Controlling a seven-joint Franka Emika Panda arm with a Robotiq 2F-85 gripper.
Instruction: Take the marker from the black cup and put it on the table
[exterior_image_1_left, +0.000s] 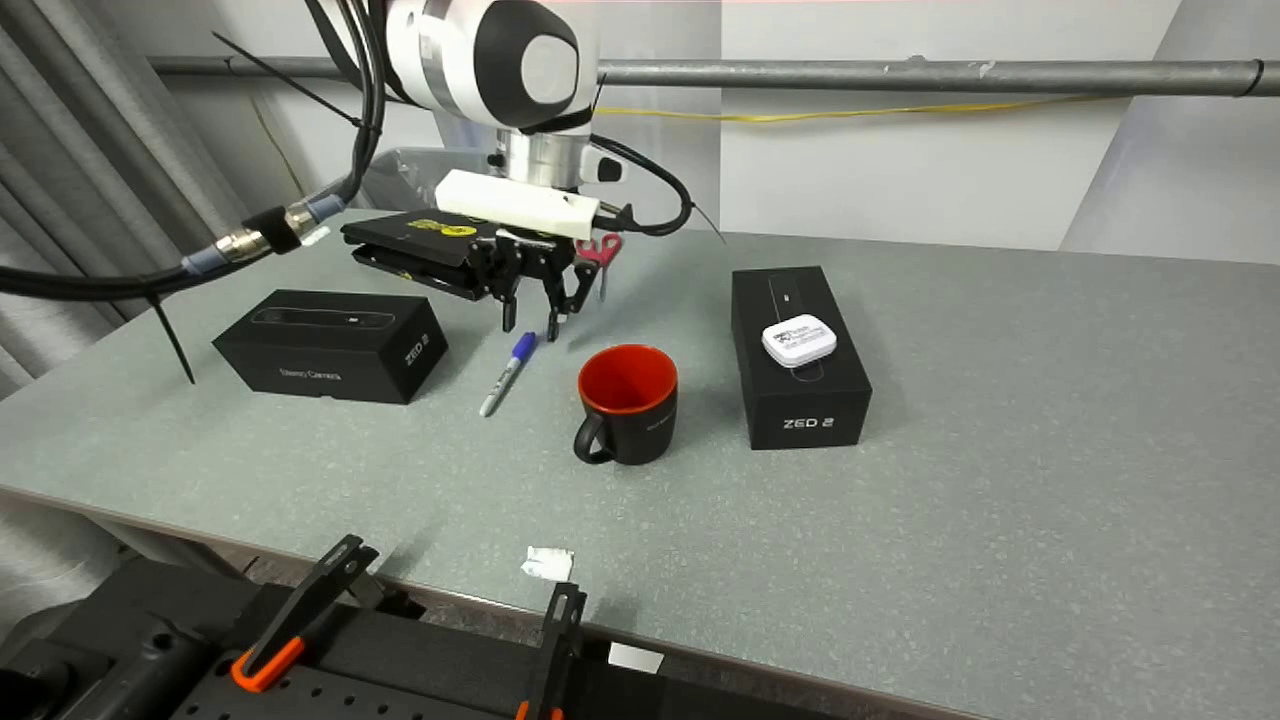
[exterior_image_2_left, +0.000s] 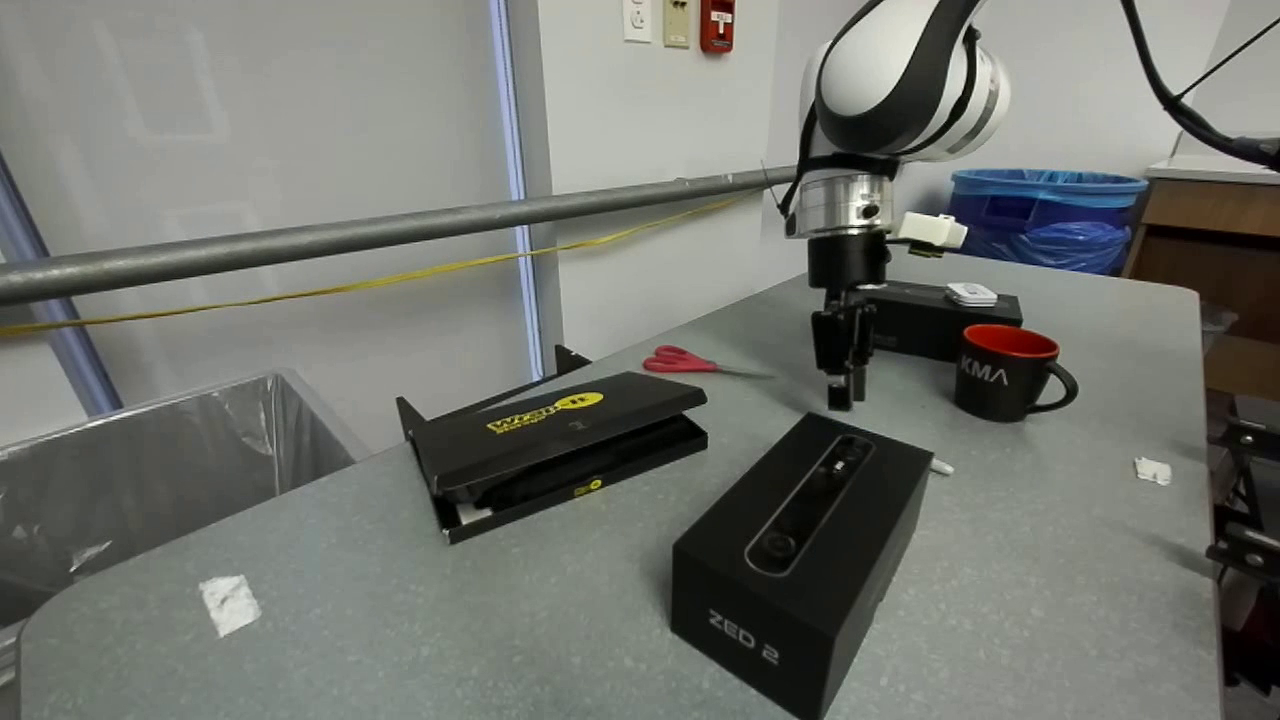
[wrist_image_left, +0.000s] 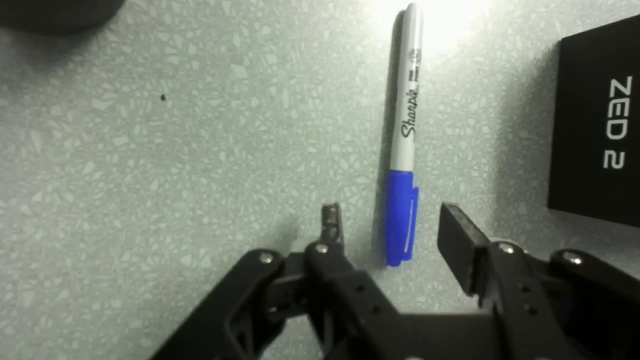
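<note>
Here the marker (wrist_image_left: 404, 136) lies cap-end below, between the parted jaws.

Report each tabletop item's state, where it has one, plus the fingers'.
Slim white and blue marker: capped, lying flat
Round black mug, red inside: upright
Flat black cardboard box, yellow print: lid ajar
Two black oblong ZED 2 boxes: closed
Rounded white tin: seemingly shut, atop one ZED 2 box
Red-handled metal scissors: blades seemingly closed
Black fingers: apart, gripping nothing
</note>
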